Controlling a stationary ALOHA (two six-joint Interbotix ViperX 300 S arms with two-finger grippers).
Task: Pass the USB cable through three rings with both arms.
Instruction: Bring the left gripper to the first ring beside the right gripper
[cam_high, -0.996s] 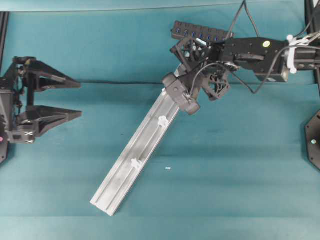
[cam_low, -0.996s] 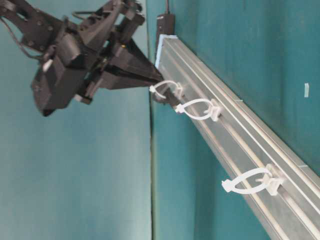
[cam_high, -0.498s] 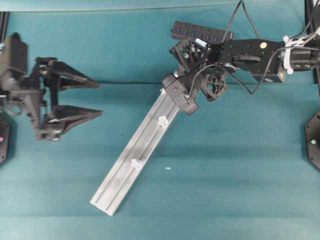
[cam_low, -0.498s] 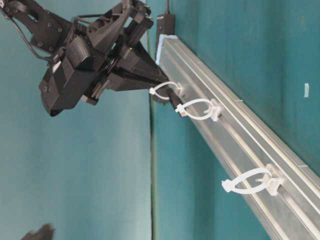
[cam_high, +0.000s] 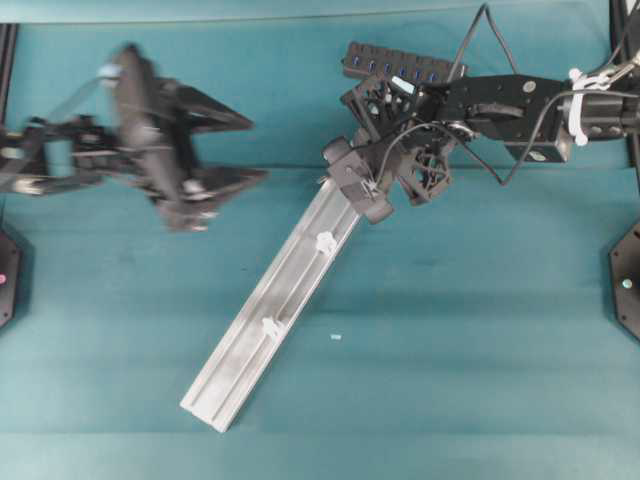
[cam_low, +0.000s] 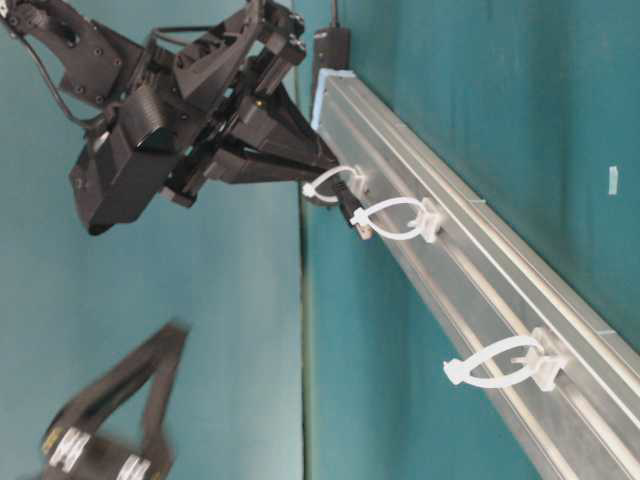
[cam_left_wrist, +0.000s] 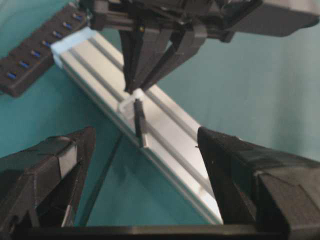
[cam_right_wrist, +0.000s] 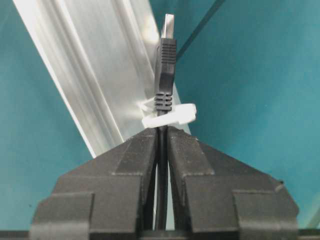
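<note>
**Plug through first ring as left pincer swings in**

The right pincer (cam_right_wrist: 161, 137) is clenched on the cable (cam_right_wrist: 161, 170), just behind the first ring (cam_right_wrist: 170, 116); the plug (cam_right_wrist: 166, 65) pokes out beyond it along the rail (cam_high: 270, 310). Over the last second the left pincer (cam_high: 245, 150), blurred and spread wide with nothing in it, has swept toward the rail, likely to take the plug. No readable writing or brand shows.

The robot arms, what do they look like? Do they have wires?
Both arms are black. The right gripper has two wedge-shaped fingers that taper to points. Thin black wires loop over the right arm, tied well back from the wrist with a white band. The left gripper has chunky black fingers with grey edges.
</note>
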